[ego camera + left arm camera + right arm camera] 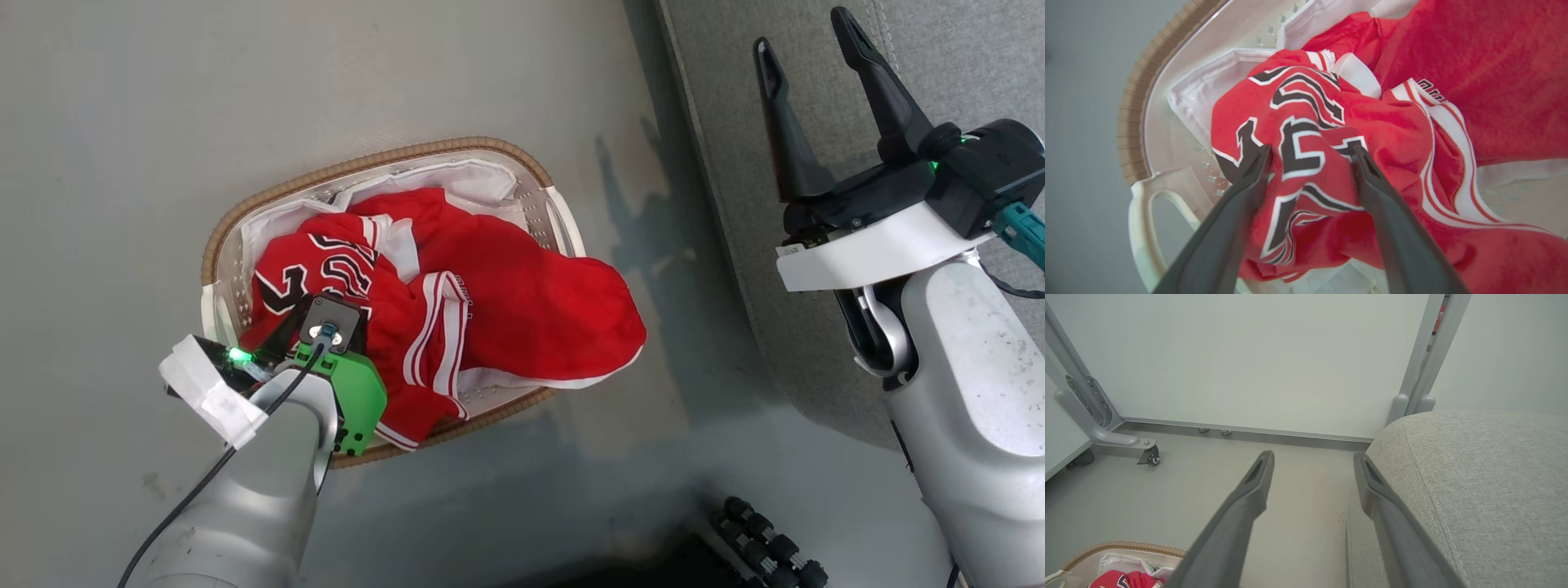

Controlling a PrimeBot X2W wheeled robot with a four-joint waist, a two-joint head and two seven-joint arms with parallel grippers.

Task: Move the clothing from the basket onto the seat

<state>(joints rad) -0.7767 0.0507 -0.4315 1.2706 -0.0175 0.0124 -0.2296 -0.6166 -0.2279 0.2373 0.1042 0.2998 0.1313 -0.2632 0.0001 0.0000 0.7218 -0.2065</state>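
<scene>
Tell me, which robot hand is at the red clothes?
The left gripper: its open fingers straddle a fold of the numbered red jersey in the basket. The right gripper hangs open by the grey seat, touching nothing.

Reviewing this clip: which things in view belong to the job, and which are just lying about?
Job: red clothing; basket; grey seat; left end effector, open astride the clothing; right end effector, open near the seat.
Lying about: white sheet in the basket; wheeled metal frame.
</scene>
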